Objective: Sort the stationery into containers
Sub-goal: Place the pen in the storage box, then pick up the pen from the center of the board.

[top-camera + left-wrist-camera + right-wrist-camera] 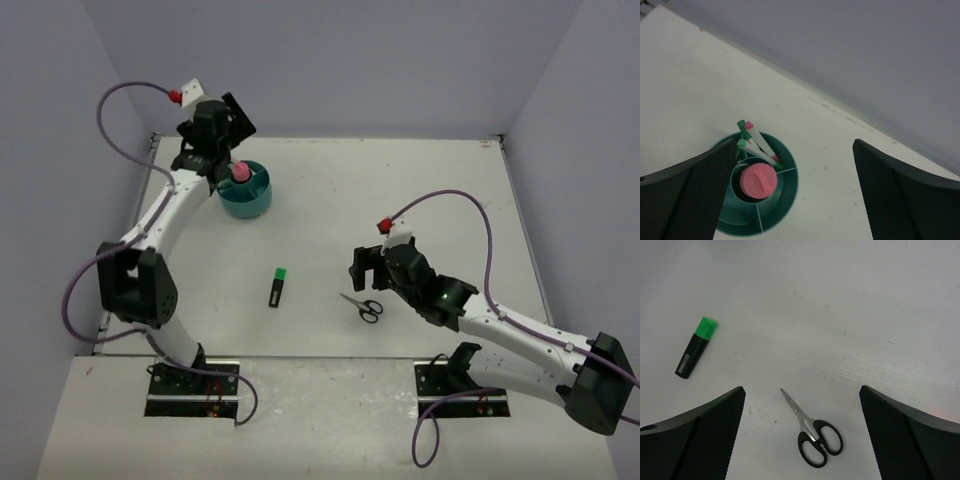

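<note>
Right gripper (801,388) spread wide, we're hovering over the scissors (811,434); lying flat on the tabletop (840,315), they might skid.

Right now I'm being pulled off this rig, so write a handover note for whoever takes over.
Left gripper: open, empty, above the teal organizer.
Right gripper: open, empty, over the scissors.
Done: pink roll sits in the central cup; capped white pens stand in an outer compartment.
Left: scissors and black-and-green marker lie apart on the table.
</note>
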Tool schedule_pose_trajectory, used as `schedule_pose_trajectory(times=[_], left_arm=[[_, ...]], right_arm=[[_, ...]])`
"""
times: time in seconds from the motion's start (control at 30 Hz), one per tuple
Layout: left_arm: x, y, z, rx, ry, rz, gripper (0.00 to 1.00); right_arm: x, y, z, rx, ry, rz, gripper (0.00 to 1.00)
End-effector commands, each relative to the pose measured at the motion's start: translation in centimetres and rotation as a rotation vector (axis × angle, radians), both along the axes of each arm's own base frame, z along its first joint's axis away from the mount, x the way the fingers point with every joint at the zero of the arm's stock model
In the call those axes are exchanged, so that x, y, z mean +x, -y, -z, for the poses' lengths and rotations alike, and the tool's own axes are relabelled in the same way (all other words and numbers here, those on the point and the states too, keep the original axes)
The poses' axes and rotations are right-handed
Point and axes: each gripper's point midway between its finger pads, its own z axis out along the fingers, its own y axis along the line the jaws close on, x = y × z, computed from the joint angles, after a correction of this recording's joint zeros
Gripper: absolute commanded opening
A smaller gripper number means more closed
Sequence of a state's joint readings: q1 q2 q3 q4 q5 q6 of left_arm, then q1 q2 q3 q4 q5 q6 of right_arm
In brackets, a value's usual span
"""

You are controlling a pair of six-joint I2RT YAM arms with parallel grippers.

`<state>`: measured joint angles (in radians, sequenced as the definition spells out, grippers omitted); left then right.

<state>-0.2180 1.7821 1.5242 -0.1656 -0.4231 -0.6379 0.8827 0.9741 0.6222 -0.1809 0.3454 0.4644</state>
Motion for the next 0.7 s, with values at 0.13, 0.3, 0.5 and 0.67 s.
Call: schedule_pose_trajectory(times=[0.13,0.3,0.5,0.67], left_arm=[[-14.4,0.8,-16.3,-0.099,0.284,0.240,1.00],[-23.4,0.7,-11.7,-0.071,0.245,0.362,1.00],[-28.7,-0.9,-6.6,0.023,0.128,0.387,1.00],[-30.1,-3.2,-4.5,0.111,0.105,0.309,1.00]], right_arm=[[0.8,-0.2,0.6,-0.031,-0.087,-0.026,0.99],[0.0,0.3,2.4,-0.166,-0.226,-0.041,0.86],[0.1,-2.8,1.1,-0.142,-0.275,-0.065,0.98],[1.1,-6.4,-0.3,-0.054,-0.260,0.179,0.99]])
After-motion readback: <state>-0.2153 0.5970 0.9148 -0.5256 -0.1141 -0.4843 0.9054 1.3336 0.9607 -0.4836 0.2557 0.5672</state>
